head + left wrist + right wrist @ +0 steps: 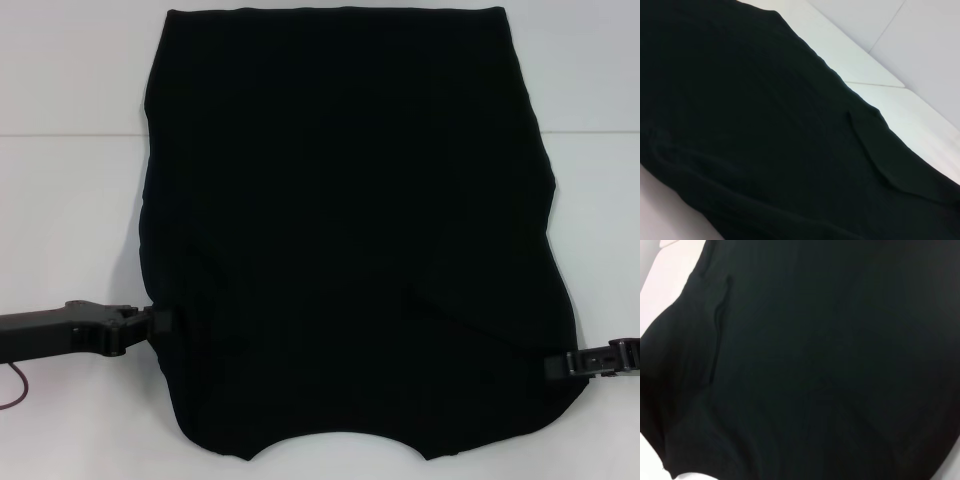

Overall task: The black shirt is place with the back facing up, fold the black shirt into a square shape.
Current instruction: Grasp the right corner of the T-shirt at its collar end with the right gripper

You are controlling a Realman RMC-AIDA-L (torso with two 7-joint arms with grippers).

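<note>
The black shirt (345, 230) lies flat on the white table (70, 220), collar end near me and hem at the far edge. No lettering shows. Both sleeves look folded inward over the body. My left gripper (160, 322) is at the shirt's left edge near the shoulder. My right gripper (556, 366) is at the shirt's right edge near the other shoulder. The shirt fills the left wrist view (765, 140) and the right wrist view (830, 360); neither shows fingers.
Bare white table lies left and right of the shirt. A wall (70, 60) rises behind the table's far edge. A reddish cable (15, 390) hangs under my left arm.
</note>
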